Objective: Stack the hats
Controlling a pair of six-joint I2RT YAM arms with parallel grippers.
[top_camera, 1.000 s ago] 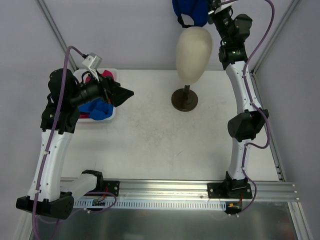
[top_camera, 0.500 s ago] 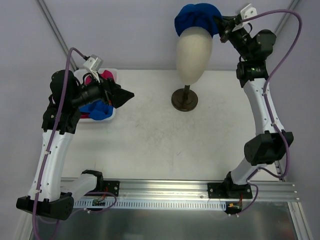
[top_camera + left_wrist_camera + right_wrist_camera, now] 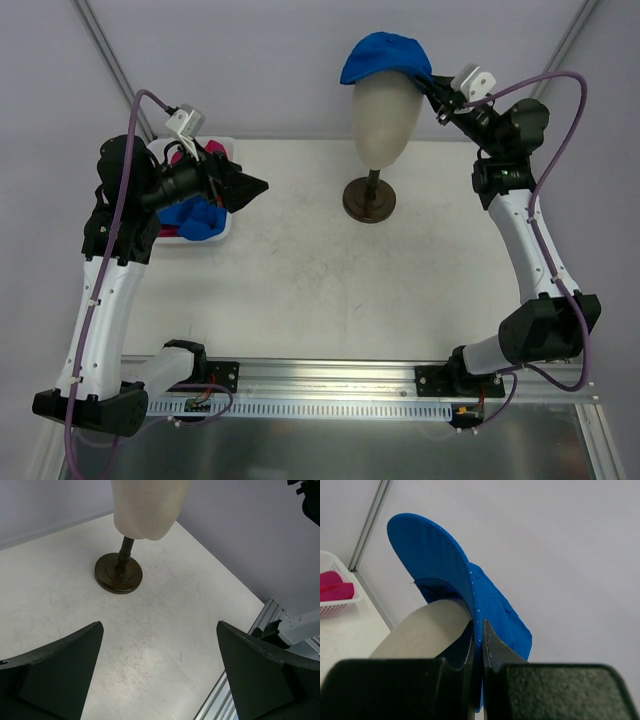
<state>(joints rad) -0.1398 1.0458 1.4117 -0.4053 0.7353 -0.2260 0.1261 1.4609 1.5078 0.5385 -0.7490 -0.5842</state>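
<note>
From above, the right gripper (image 3: pixel 436 90) grips the blue cap (image 3: pixel 383 55) atop the mannequin head (image 3: pixel 387 110) just left of it, other hats (image 3: pixel 195 220) in the basket (image 3: pixel 229 143) behind the left gripper (image 3: pixel 258 185); left wrist: jaws spread wide; right wrist: fingers (image 3: pixel 465 647) clamped on the cap's edge.

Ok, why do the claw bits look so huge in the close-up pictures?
Left wrist view: the left claw sits right by the lens, filling both bottom corners, flat black. Right wrist view: the right claw, pinching the blue cap, looks huge likewise. Top view: even light, small claws.
</note>
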